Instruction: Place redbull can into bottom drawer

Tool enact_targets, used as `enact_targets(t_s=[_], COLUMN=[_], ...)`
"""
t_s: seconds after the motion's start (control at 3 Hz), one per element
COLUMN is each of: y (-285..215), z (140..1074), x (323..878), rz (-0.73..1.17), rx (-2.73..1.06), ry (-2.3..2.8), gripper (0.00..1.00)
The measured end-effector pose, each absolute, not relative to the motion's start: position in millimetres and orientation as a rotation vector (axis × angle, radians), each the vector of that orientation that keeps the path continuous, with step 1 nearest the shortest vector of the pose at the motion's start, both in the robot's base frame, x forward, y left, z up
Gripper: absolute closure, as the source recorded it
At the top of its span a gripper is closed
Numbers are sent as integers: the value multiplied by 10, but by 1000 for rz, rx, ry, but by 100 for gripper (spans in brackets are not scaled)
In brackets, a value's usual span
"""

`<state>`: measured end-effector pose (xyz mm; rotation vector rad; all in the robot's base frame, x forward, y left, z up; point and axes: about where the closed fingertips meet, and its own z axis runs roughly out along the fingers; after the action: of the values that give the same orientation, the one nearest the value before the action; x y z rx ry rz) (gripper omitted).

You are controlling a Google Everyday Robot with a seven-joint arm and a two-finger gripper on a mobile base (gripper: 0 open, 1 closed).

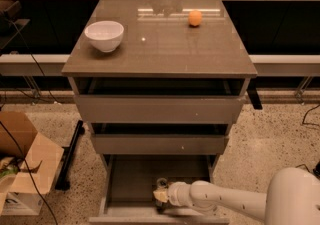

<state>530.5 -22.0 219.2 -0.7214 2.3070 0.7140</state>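
The bottom drawer (150, 181) is pulled out, with its flat floor showing. The redbull can (161, 185) stands upright inside it near the front, only its shiny top and upper body visible. My gripper (160, 196) reaches in from the right on the white arm (220, 201) and is shut on the can, low in the drawer. The can's lower part is hidden behind the gripper and the drawer front.
The two upper drawers (157, 109) stand slightly open. On the cabinet top (160, 54) are a white bowl (104, 35) at the left and a small orange ball (195, 17) at the back right. A cardboard box (22, 164) sits on the floor at the left.
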Motion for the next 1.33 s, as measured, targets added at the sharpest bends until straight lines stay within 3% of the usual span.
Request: enact_targets(t_s=[1.33], y=[-561], z=[1767], x=[5455], rz=[657], rx=[-544], ry=[2162], gripper=[4])
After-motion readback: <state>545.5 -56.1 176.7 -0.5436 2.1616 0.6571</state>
